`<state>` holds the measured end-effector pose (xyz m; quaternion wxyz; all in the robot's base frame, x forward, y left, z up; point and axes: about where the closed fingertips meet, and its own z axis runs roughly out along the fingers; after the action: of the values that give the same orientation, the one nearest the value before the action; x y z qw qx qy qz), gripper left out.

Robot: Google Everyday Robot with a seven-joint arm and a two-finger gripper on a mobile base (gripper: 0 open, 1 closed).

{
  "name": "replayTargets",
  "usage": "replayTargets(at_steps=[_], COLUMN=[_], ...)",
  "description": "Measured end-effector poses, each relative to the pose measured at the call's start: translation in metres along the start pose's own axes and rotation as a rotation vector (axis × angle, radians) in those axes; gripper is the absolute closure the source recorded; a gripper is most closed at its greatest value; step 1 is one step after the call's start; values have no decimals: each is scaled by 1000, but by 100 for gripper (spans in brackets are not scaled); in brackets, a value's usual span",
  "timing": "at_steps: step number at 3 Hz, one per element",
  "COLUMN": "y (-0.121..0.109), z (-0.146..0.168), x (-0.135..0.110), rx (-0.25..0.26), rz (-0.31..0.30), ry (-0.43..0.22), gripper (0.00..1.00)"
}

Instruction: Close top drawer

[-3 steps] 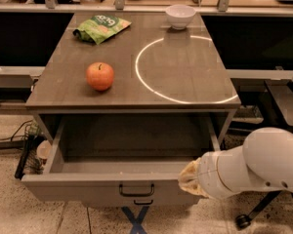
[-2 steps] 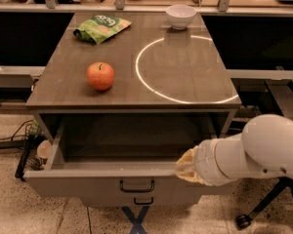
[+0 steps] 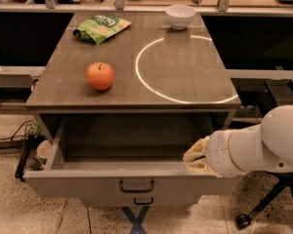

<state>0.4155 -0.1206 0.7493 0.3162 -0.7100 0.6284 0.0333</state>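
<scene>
The top drawer is pulled out below the grey tabletop, a deep plain grey box that looks empty, with a small dark bail handle on its flat front. A narrower drawer front with a similar handle shows just below it. My gripper comes in from the right on a white arm. Its tan-covered end rests against the top right edge of the drawer front. The fingers are hidden.
On the tabletop lie a red apple, a green snack bag and a white bowl, with a white circle marked on the right half. Cables and a black rack stand left of the drawer. A chair base is at the lower right.
The drawer front has moved a little toward the table and the opening is shorter. My gripper has moved with it, up and inward along the right edge.
</scene>
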Motion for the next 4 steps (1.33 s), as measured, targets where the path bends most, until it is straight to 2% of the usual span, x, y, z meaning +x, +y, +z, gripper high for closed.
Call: replayTargets(at_steps=[1, 2, 3, 4], y=[28, 51, 68, 81], z=[-12, -17, -19, -9], x=[18, 32, 39, 41], rx=[-31, -62, -89, -123], rz=[28, 54, 65, 60], ry=[37, 64, 80, 97], gripper=[36, 59, 90, 100])
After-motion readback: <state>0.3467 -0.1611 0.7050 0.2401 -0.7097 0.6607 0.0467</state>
